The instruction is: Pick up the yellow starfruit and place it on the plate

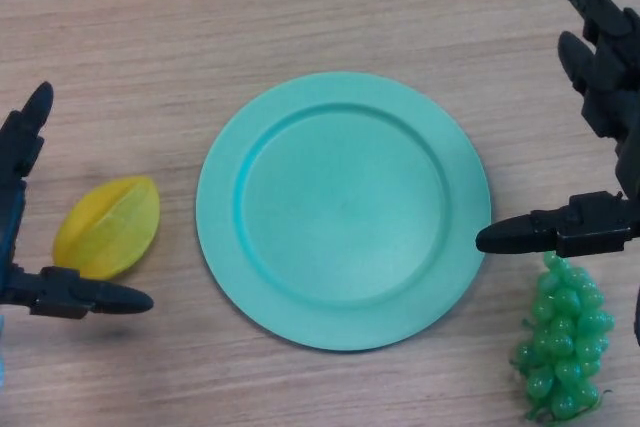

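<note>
The yellow starfruit lies on the wooden table, just left of the teal plate. The plate sits in the middle and holds nothing. My left hand comes in at the left edge, open, with its fingers above the fruit and its thumb below it, not touching it. At the right edge my right hand is open too, its thumb reaching to the plate's right rim.
A bunch of green grapes lies at the lower right, below the right thumb and just off the plate. The wooden table stretches bare beyond the plate.
</note>
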Motion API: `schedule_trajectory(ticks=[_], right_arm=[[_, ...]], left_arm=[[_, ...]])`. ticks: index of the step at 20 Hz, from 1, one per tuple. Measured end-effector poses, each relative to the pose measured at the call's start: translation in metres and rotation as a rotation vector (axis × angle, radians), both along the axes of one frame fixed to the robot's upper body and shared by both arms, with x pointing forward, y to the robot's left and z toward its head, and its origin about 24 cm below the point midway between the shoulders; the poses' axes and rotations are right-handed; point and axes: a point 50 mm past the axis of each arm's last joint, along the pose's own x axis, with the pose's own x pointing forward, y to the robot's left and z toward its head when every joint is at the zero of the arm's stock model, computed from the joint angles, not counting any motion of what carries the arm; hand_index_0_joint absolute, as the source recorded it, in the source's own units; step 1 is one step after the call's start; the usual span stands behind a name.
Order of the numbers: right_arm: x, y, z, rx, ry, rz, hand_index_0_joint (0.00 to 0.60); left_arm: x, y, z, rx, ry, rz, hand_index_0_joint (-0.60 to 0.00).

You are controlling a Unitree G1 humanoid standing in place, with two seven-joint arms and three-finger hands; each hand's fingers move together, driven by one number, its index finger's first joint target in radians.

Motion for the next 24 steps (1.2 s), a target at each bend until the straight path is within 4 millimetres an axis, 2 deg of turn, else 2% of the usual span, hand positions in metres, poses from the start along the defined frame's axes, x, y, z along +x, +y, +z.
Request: schedule_trajectory(ticks=[3, 5, 9, 12, 19, 20, 21, 22, 23, 24], right_arm=[[-0.003, -0.006, 0.004, 0.003, 0.0, -0.034, 0.0], [-0.004, -0.008, 0.006, -0.001, -0.009, -0.041, 0.0], [-0.008, -0.006, 0.011, -0.004, -0.036, -0.034, 0.0], [-0.009, -0.006, 0.011, -0.004, -0.028, -0.037, 0.0], [-0.014, -0.012, 0.016, -0.005, -0.047, -0.068, 0.0], [-0.015, -0.013, 0.015, -0.005, -0.042, -0.069, 0.0], [-0.015, -0.013, 0.014, -0.005, -0.038, -0.07, 0.0], [-0.015, -0.013, 0.014, -0.005, -0.039, -0.07, 0.0], [-0.015, -0.013, 0.014, -0.006, -0.04, -0.069, 0.0], [-0.015, -0.013, 0.014, -0.005, -0.041, -0.069, 0.0]], left_arm=[[0.005, -0.015, -0.008, 0.037, 0.033, -0.048, 0.0], [0.009, -0.018, -0.015, 0.096, 0.06, -0.056, 0.0], [0.009, -0.019, -0.022, 0.105, 0.072, -0.039, 0.0], [0.011, -0.015, -0.025, 0.26, 0.066, 0.018, 0.0], [0.008, -0.017, -0.028, 0.244, 0.1, -0.028, 0.0], [0.008, -0.017, -0.028, 0.244, 0.101, -0.028, -0.05], [0.007, -0.017, -0.028, 0.244, 0.101, -0.028, -0.2], [0.007, -0.017, -0.028, 0.243, 0.101, -0.028, -0.3], [0.007, -0.017, -0.028, 0.24, 0.1, -0.027, -0.45], [0.007, -0.015, -0.027, 0.224, 0.091, -0.018, -0.55]])
